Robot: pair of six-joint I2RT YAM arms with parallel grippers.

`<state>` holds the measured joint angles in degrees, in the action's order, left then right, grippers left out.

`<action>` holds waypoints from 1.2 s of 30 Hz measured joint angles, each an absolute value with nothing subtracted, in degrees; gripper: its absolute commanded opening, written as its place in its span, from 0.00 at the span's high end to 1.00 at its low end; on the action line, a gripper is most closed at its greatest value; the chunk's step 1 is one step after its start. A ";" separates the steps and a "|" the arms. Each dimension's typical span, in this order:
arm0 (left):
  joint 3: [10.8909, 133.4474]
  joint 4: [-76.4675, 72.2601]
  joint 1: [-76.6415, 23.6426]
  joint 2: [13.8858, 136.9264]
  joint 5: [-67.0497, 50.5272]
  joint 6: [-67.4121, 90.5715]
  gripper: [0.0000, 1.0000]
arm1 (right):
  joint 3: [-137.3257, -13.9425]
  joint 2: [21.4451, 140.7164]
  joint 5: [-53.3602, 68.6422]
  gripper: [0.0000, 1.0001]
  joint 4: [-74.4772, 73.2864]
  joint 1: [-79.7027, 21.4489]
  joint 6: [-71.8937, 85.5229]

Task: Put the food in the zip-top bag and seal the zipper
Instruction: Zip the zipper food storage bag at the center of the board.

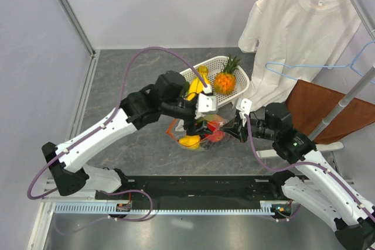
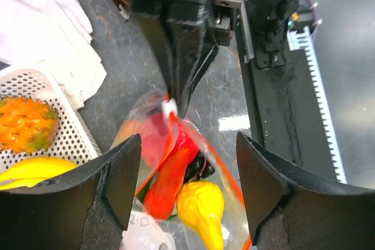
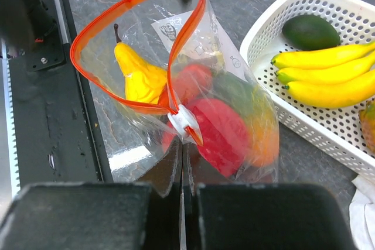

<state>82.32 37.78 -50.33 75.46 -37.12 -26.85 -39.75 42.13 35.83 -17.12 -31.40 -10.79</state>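
The clear zip-top bag (image 1: 202, 134) lies in front of the basket with its mouth open. Its red-orange zipper (image 3: 117, 13) forms a loop, with the white end piece (image 3: 183, 122) at the right corner. Inside are a yellow pear (image 3: 137, 74), a red round fruit (image 3: 220, 127), a red chili (image 2: 167, 182) and dark grapes (image 2: 199, 168). My right gripper (image 3: 181, 150) is shut on the bag's corner just under the white end piece. My left gripper (image 2: 187, 144) is open above the bag's mouth, one finger on each side.
A white mesh basket (image 1: 220, 62) behind the bag holds bananas (image 3: 328, 74), an avocado (image 3: 310, 30) and a pineapple (image 1: 225, 80). A white T-shirt (image 1: 293, 33) hangs at the back right above a brown board (image 1: 316, 106). The black base rail (image 1: 193, 188) runs along the near edge.
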 measured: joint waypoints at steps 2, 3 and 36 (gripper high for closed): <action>81.93 36.36 -54.41 76.49 -31.90 -26.83 0.27 | -39.77 42.17 35.42 1.00 -17.08 -31.40 -10.24; 81.67 35.62 -55.86 77.01 -29.71 -26.79 0.28 | -39.77 42.17 35.20 1.00 -17.04 -31.40 -10.15; 80.23 27.09 -57.49 83.66 -24.69 -21.61 0.74 | -39.77 39.07 35.31 1.00 -17.30 -31.29 -10.81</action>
